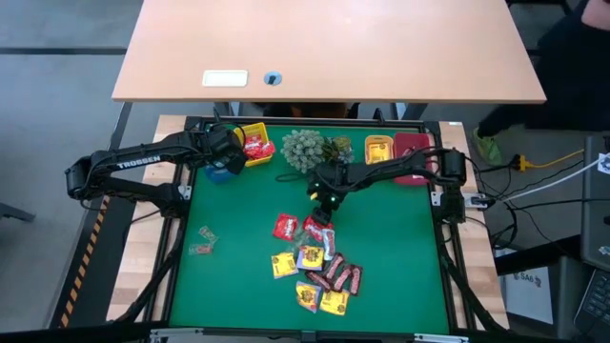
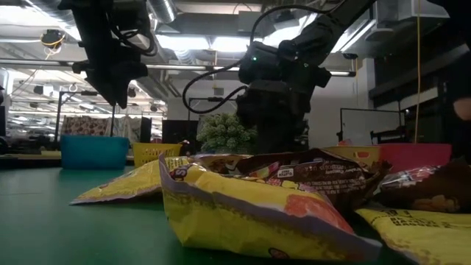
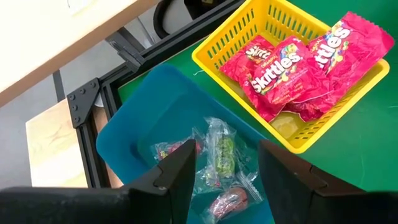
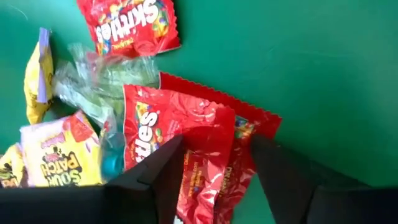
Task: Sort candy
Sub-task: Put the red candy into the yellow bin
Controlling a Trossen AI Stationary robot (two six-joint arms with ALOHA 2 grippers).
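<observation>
A candy pile (image 1: 319, 267) of red, yellow and dark packets lies in the middle of the green mat. My right gripper (image 4: 214, 143) hangs open just over its far end. Its fingers stand on either side of a red Skittles packet (image 4: 168, 124) that overlaps a second red packet (image 4: 249, 121). My left gripper (image 3: 227, 152) is open above the blue bin (image 3: 137, 118), which holds clear-wrapped sweets (image 3: 221, 155). Beside that bin, a yellow basket (image 3: 217, 65) holds red Skittles packets (image 3: 292, 65).
Another red packet (image 4: 130, 25), clear wrappers (image 4: 99, 81) and a yellow Sour Patch packet (image 4: 59, 152) lie near my right gripper. Two clear-wrapped sweets (image 1: 203, 240) lie apart at the mat's left. The plant cluster (image 1: 310, 150), orange bin (image 1: 379, 150) and red bin (image 1: 412, 148) line the far edge.
</observation>
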